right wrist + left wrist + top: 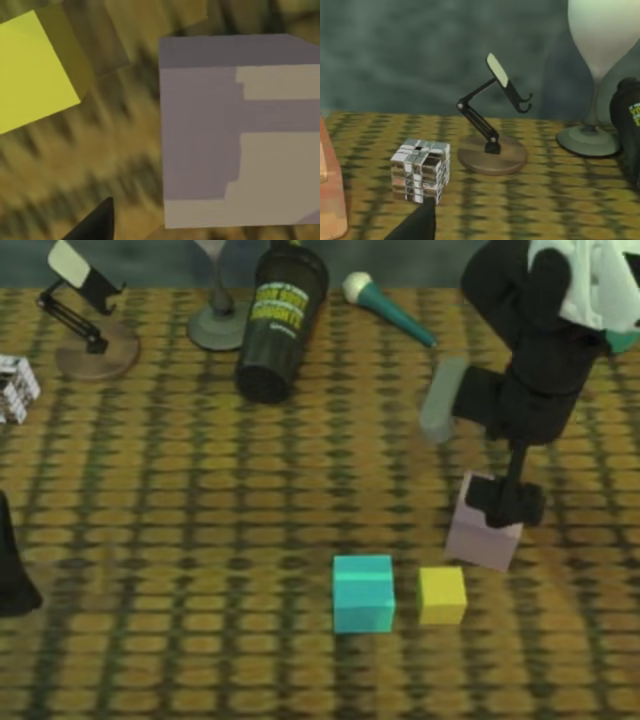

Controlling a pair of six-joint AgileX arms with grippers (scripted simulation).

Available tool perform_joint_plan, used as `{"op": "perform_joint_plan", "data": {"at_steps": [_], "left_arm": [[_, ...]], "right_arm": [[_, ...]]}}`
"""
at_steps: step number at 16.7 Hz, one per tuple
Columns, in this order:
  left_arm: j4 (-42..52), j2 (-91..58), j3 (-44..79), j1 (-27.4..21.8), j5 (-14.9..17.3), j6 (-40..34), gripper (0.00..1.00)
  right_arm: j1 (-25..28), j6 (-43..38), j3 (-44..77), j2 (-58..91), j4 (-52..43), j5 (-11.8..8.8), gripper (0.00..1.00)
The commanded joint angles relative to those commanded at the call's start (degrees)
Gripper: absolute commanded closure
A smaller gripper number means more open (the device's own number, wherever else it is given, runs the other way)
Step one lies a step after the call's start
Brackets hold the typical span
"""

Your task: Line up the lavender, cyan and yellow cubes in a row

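The lavender cube [482, 536] sits skewed on the patterned table, behind and to the right of the yellow cube [441, 594]. The cyan cube [363, 592] stands just left of the yellow one, on the same line. My right gripper [506, 504] hovers over the lavender cube's back right part. In the right wrist view the lavender cube [235, 130] fills one side and the yellow cube [32, 70] shows at a corner. One dark fingertip [97, 222] stands apart from the lavender cube, so this gripper is open and holds nothing. My left gripper [12, 580] is parked open at the table's left edge.
Along the back stand a phone holder [88, 310], a pale stemmed glass base [218, 328], a black bottle lying down [279, 325] and a teal microphone [388, 308]. A black-and-white patterned block [15, 388] sits far left.
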State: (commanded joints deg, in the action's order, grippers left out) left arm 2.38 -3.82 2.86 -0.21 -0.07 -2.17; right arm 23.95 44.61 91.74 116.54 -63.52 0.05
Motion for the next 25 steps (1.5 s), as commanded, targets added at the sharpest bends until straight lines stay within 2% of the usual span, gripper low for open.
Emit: {"op": "perform_joint_plan", "data": {"at_steps": [9, 12, 17, 22, 25], "left_arm": [[-2.4, 3.8, -2.9, 1.4, 0.1, 2.2, 0.00], [-2.4, 3.8, -2.9, 1.4, 0.1, 2.2, 0.00], [-2.4, 3.8, -2.9, 1.4, 0.1, 2.2, 0.00], [-2.4, 3.8, -2.9, 1.4, 0.1, 2.2, 0.00], [-2.4, 3.8, -2.9, 1.4, 0.1, 2.2, 0.00]], "right_arm": [[0.5, 1.4, 2.9, 3.2, -1.5, 0.1, 0.00], [0.6, 1.4, 0.1, 4.7, 2.6, 0.1, 0.00], [0.8, 1.1, -6.8, 9.1, 14.6, 0.1, 0.00], [0.8, 1.1, -7.8, 9.9, 15.9, 0.1, 0.00], [0.8, 1.1, -7.8, 9.9, 15.9, 0.1, 0.23]]}}
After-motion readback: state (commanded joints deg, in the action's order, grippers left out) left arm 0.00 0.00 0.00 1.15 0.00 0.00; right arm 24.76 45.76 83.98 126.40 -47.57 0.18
